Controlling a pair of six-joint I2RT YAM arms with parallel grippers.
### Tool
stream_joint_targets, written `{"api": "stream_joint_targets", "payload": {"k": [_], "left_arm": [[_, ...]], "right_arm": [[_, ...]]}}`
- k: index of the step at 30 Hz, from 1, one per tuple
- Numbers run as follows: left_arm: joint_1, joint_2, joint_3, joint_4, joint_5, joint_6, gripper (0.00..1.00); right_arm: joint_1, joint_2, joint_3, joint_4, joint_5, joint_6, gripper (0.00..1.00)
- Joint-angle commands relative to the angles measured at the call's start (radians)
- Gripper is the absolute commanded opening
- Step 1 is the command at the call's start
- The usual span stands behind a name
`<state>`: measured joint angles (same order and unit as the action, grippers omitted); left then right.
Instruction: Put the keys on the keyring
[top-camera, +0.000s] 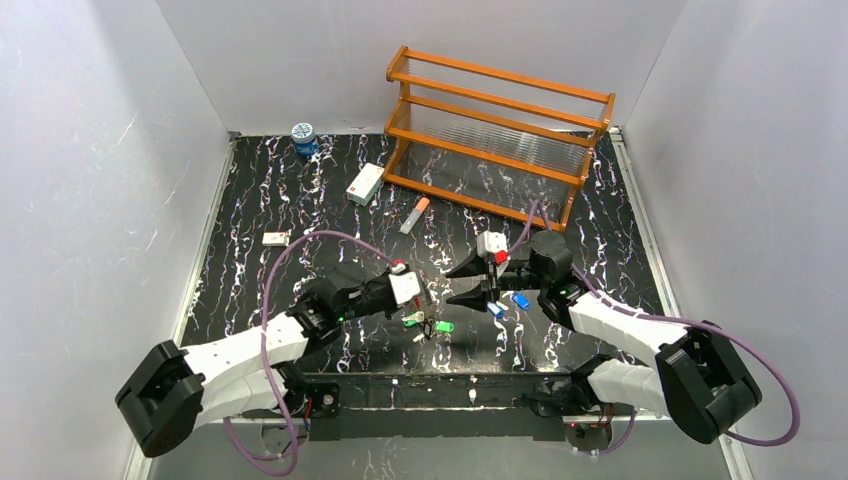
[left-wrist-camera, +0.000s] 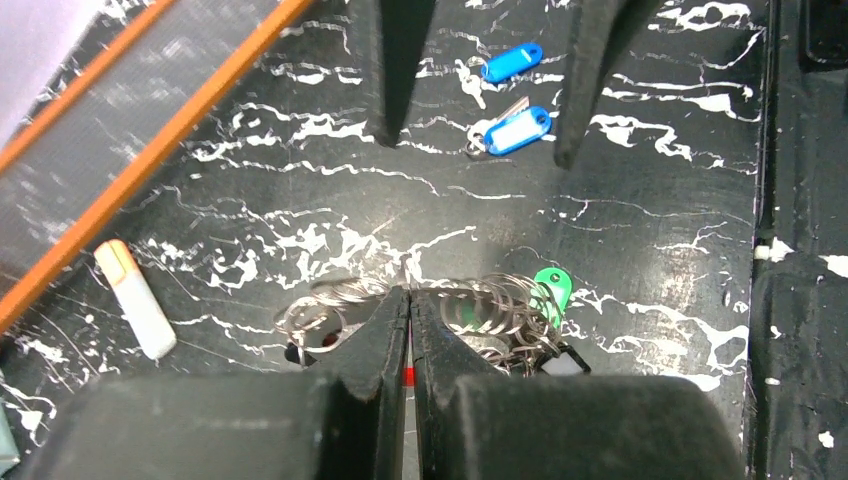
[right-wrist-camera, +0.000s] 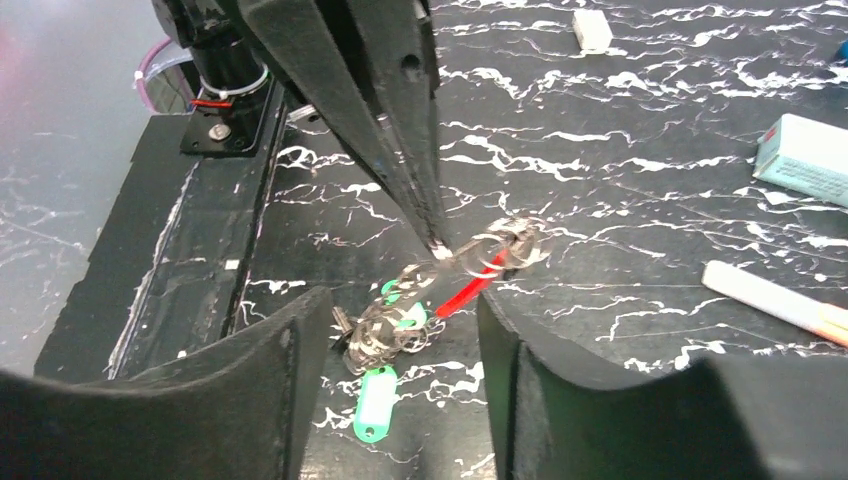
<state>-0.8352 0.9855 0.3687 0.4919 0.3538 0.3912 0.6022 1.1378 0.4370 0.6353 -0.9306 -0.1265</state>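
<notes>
At the front middle of the table (top-camera: 300, 200), the left gripper (left-wrist-camera: 410, 292) pinches the keyring (right-wrist-camera: 465, 293), its loop stretching toward the empty, spread right gripper (top-camera: 453, 285), with two blue keys (left-wrist-camera: 515, 130) lying just beside that nearer arm.

The left arm (top-camera: 240, 352) and right arm (top-camera: 622, 325) share white shell segments joined by bulky black joint housings. A purple cable (top-camera: 268, 285) loops along each. White camera blocks (top-camera: 490, 243) with red patches sit at the wrists. Small green lights (top-camera: 343, 318) glow near the wrists. The left gripper (top-camera: 428, 300) and right gripper (top-camera: 452, 284) have matte black fingers tapering to points.
</notes>
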Motion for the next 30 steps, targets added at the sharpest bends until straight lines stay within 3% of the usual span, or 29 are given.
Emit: {"api": "stream_joint_targets", "payload": {"k": [1,8,28,30], "left_arm": [[-0.008,0.080,0.074,-0.142,-0.009,-0.038,0.00],[-0.015,0.190,0.109,-0.099,0.054,-0.096,0.00],[-0.033,0.218,0.110,-0.039,0.102,-0.134,0.00],[-0.035,0.217,0.110,-0.039,0.103,-0.133,0.00]], "right_arm": [[0.023,0.028,0.035,-0.030,-0.006,-0.074,0.59],[0.047,0.085,0.023,-0.036,0.045,-0.104,0.45],[0.134,0.241,0.067,-0.072,0.135,-0.186,0.39],[0.142,0.248,0.073,-0.070,0.140,-0.186,0.33]]}}
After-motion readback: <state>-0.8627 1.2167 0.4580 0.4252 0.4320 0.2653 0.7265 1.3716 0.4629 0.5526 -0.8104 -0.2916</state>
